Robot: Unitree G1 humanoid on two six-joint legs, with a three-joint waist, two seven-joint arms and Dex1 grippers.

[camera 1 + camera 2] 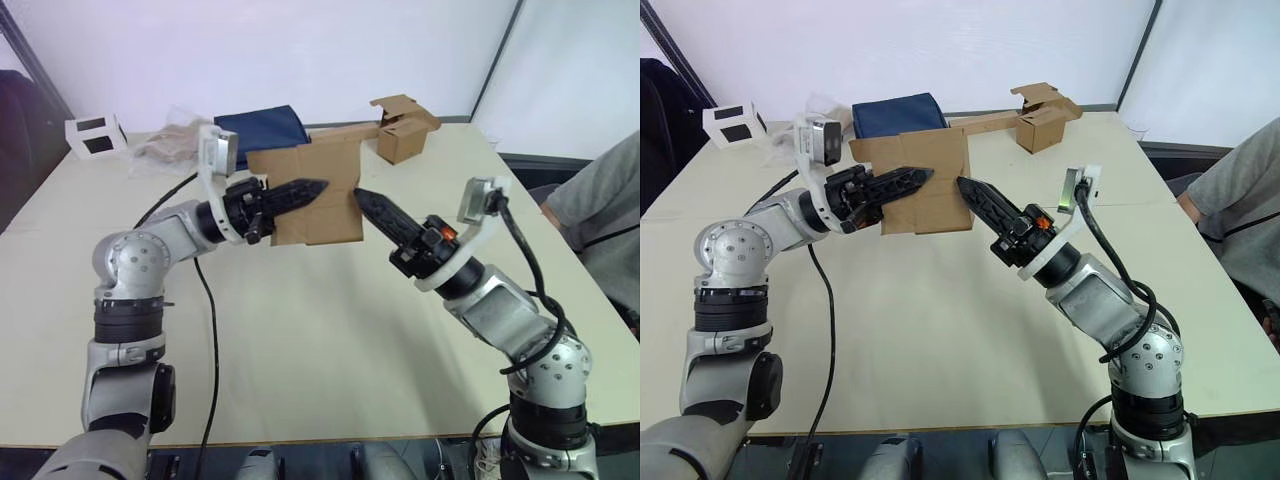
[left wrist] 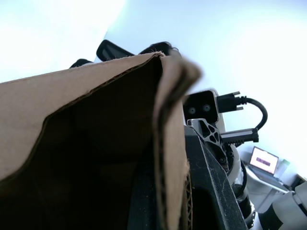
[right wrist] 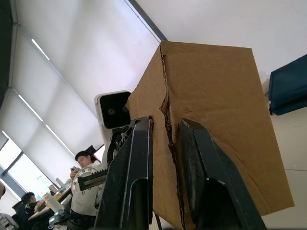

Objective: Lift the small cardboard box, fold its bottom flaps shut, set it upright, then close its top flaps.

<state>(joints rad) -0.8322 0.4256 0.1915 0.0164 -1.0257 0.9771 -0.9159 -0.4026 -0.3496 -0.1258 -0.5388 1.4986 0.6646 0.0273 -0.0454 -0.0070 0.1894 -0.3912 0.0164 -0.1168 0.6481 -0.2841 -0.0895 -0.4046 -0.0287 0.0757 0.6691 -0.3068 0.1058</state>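
The small cardboard box hangs above the table's far middle, held by my left gripper with one broad brown face towards me. My left gripper reaches in from the left and is shut on a wall of the box; one finger lies outside the wall, and the dark hollow of the box opens beside it. My right gripper meets the box's right edge and is part open around a cardboard edge that runs between its two fingers. I cannot tell the top flaps from the bottom flaps.
A second brown box joined to a long cardboard strip sits at the back right. A blue bag, a crumpled plastic bag and a white box with dark windows line the far edge. A person's arm shows at the right. A black cable crosses the table.
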